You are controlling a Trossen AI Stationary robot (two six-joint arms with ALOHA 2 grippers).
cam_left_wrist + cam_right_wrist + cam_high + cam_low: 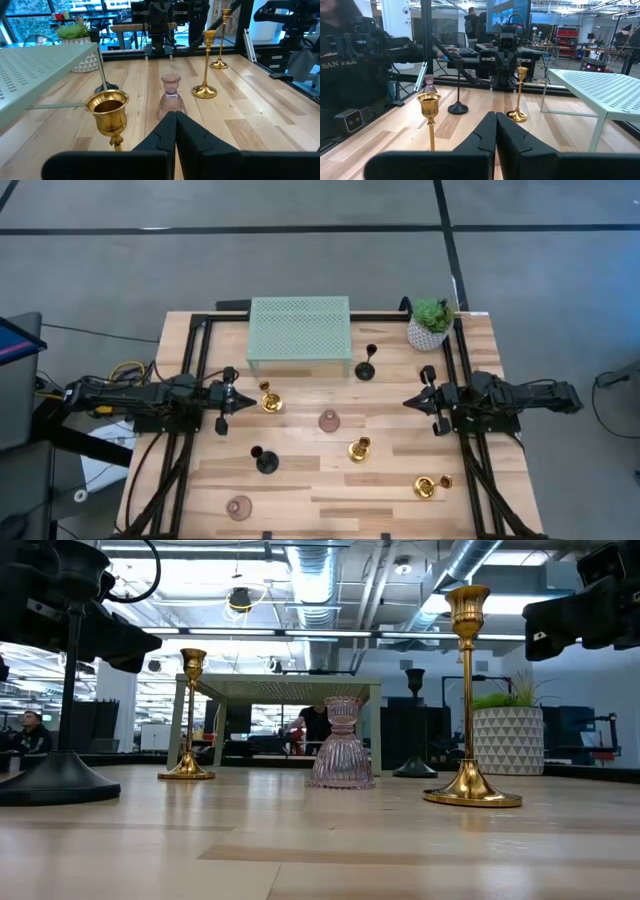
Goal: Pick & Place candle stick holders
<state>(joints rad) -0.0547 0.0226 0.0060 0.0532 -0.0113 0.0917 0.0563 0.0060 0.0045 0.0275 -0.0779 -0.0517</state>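
Several candle stick holders stand upright on their round bases on the wooden table (pixel 500 440). There are gold ones (pixel 270 400) (pixel 359 448) (pixel 430 486), black ones (pixel 366 365) (pixel 265 458) and pinkish glass ones (pixel 329 420) (pixel 238 506). My left gripper (pixel 240 400) (pixel 176 116) hovers shut at the table's left, just beside the nearest gold holder (pixel 107 112), and holds nothing. At the right side my right gripper (pixel 412 402) (pixel 496 116) hovers shut and holds nothing. It points toward the table's middle, with a gold holder (pixel 429 117) close by.
A pale green perforated rack (pixel 300 330) stands on thin legs at the far middle of the table. A potted green plant (pixel 432 323) sits at the far right corner. Black frame rails (pixel 195 370) run along both sides. People show in the room beyond.
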